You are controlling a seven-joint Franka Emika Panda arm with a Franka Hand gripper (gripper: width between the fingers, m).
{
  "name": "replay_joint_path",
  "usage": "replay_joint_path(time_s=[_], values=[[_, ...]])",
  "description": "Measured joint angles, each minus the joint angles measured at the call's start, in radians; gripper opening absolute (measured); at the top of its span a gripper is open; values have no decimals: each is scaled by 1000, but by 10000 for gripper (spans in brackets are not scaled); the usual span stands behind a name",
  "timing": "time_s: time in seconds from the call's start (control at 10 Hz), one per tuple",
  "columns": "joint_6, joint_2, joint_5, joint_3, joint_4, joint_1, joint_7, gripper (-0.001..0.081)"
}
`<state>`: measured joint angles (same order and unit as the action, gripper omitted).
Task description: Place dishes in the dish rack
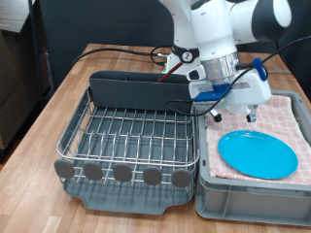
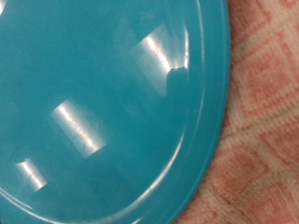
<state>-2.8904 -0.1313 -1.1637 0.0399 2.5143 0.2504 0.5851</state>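
Observation:
The oval bright blue plate (image 1: 258, 154) lies flat on the pink checked cloth (image 1: 292, 116) at the exterior view's right. It fills most of the wrist view (image 2: 103, 103). My gripper (image 1: 233, 116) hangs just above the plate's far edge, with its two white fingers apart and nothing between them. The fingers do not show in the wrist view. The dish rack (image 1: 124, 137), a silver wire grid in a dark grey tray, stands at the exterior view's left with nothing in it. The white cup is out of view.
The tall grey utensil caddy (image 1: 136, 89) stands along the rack's far side. The cloth (image 2: 266, 121) lies on a grey crate (image 1: 248, 202) next to the rack. Black cables (image 1: 117, 50) run over the wooden table (image 1: 53, 107) behind the rack.

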Motion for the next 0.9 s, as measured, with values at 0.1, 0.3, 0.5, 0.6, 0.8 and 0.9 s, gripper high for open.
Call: replay_joint_path(time_s=[0.1, 0.3, 0.5, 0.6, 0.8, 0.9], values=[[-16, -12, -21, 5, -8, 2, -5, 803], [-31, -39, -37, 14, -32, 2, -5, 803], [-32, -67, -37, 16, -63, 2, -5, 803], [-32, -79, -37, 16, -79, 2, -5, 803], [-32, -98, -37, 16, -107, 2, -4, 803], [-32, -104, -37, 17, -117, 2, -3, 803]])
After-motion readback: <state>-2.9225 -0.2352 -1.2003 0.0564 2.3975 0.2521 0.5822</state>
